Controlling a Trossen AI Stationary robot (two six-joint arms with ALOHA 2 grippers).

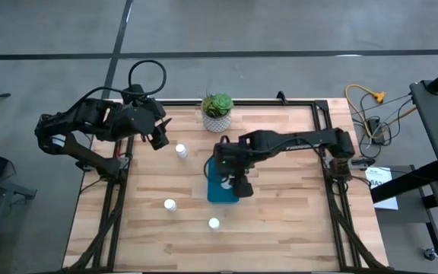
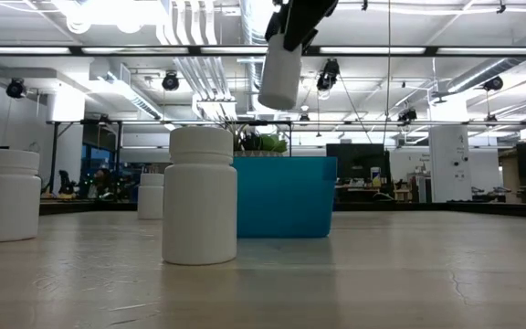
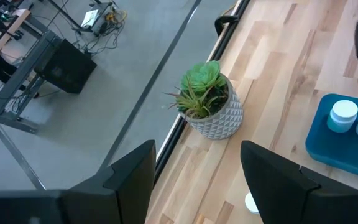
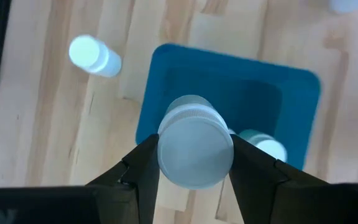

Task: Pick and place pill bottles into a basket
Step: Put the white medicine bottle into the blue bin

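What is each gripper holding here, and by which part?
The right gripper holds a pill bottle by its sides, just below the cap, above the teal basket. The left gripper is open, holding nothing.

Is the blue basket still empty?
No, the basket already holds two pill bottles, seen in the left wrist view.

The small teal-blue rectangular basket (image 1: 222,181) had its open top blocked by the right gripper (image 1: 242,185) clamping a white capped pill bottle (image 4: 196,149) above it. The white potted green plant (image 1: 217,112) stood well beyond its far side; white pill bottles stood on the wooden tabletop (image 1: 287,221) nearer.
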